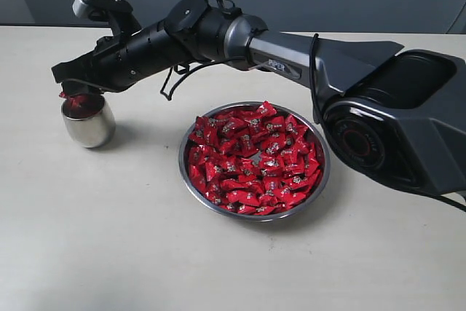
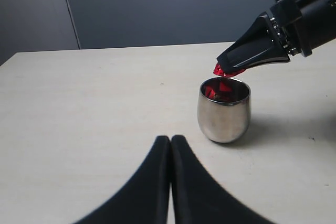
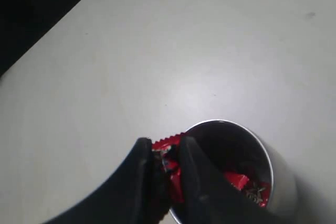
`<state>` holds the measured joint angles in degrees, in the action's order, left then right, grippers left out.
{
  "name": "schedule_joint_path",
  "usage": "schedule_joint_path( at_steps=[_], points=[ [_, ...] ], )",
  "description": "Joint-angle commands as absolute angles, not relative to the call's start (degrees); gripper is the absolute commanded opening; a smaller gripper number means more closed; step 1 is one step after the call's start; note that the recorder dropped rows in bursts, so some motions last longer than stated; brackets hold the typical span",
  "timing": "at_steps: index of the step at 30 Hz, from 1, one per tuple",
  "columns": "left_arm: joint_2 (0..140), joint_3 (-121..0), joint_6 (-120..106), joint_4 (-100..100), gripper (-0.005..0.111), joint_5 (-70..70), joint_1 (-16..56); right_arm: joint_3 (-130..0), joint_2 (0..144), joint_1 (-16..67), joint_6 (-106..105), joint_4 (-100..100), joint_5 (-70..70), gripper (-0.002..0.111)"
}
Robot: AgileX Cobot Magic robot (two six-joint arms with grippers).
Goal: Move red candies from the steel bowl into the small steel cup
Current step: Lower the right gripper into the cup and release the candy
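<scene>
My right claw (image 1: 68, 93) reaches across to the left side of the table (image 1: 109, 245) and hangs just above the small steel cup (image 1: 89, 129). Its jaws are pinched on one red candy (image 3: 167, 143) (the crimped end of the wrapper pokes out past my fingertips). That candy sits over the cup's mouth, close to one edge of the rim, and is not yet inside.

The cup stands upright on the table, left of the steel bowl (image 1: 251, 218) and clearly apart from it. The bowl rests near the middle of the table and is heaped with red candies (image 1: 251, 158), which cover its floor right out to the rim. A few of the same candies already lie in the bottom of the cup, showing red against the polished wall. My right arm stretches over the far side of the bowl on its way to the cup.

My left claw (image 2: 170, 141) is closed, its two black fingers pressed flat together with nothing between them. It points toward the cup from a little way off, high over bare table, touching neither cup nor candy.
</scene>
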<state>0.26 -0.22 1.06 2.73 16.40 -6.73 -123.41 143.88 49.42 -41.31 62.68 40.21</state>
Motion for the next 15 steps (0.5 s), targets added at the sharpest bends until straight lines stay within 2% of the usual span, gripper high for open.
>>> schedule_joint_path(
  at_steps=[1, 15],
  points=[
    [0.00, 0.00, 1.13, 2.61, 0.000, 16.31, -6.77, -123.78, 144.23, 49.31, -41.43, 62.36, 39.51, -0.001],
    [0.00, 0.00, 1.13, 2.61, 0.000, 16.31, -6.77, -123.78, 144.58, 49.31, -40.40, 61.46, 38.68, -0.001]
  ],
)
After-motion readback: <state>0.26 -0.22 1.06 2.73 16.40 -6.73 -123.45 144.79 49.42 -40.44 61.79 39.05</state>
